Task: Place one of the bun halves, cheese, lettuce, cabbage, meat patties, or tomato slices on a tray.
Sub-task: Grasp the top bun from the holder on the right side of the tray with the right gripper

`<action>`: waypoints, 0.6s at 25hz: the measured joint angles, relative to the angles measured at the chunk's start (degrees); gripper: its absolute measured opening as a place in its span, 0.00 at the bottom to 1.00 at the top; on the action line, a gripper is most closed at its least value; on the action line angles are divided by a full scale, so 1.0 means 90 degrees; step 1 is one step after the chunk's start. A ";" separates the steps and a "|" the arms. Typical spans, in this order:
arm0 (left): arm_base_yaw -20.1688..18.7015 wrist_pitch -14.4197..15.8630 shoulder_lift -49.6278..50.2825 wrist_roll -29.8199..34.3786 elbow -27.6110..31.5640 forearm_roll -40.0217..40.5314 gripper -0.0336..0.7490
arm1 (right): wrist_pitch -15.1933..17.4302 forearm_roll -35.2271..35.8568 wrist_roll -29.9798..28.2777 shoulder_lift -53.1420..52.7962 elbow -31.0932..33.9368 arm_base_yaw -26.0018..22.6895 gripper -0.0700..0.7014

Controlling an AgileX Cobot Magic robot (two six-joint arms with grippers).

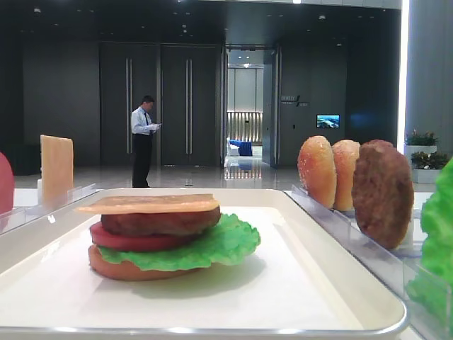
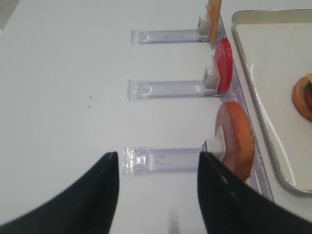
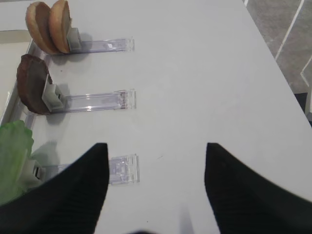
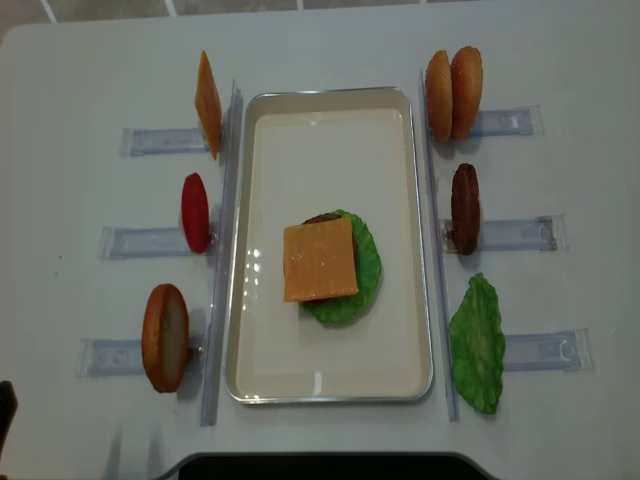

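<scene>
The white tray (image 4: 330, 150) holds a stack topped by a cheese (image 4: 320, 260) slice over patty, tomato, lettuce (image 4: 368, 265) and a bun base. Left racks hold cheese (image 4: 208, 105), a tomato slice (image 4: 195, 212) and a bun piece (image 4: 165, 337). Right racks hold two domed bun halves (image 4: 452, 92), a meat patty (image 4: 464, 208) and lettuce (image 4: 478, 343). No cabbage shows. My left gripper (image 2: 157, 161) is open over the clear rack by the bun piece (image 2: 236, 141). My right gripper (image 3: 156, 151) is open over bare table, right of the lettuce (image 3: 14, 151).
Clear plastic racks (image 4: 520, 233) lie on the white table (image 4: 560, 60) on both sides of the tray. The table's right edge (image 3: 273, 58) drops to a grey floor. A man (image 1: 144, 140) stands far behind in the hall.
</scene>
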 joint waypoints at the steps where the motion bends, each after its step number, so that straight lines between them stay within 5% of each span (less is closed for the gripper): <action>1: 0.0000 0.0000 0.0000 0.0000 0.0000 0.0000 0.55 | 0.0000 0.0000 0.0000 0.0000 0.0000 0.0000 0.63; 15: 0.0000 0.0000 0.0000 0.0000 0.0000 0.0000 0.55 | 0.0000 0.0000 0.0000 0.0000 0.0000 0.0000 0.63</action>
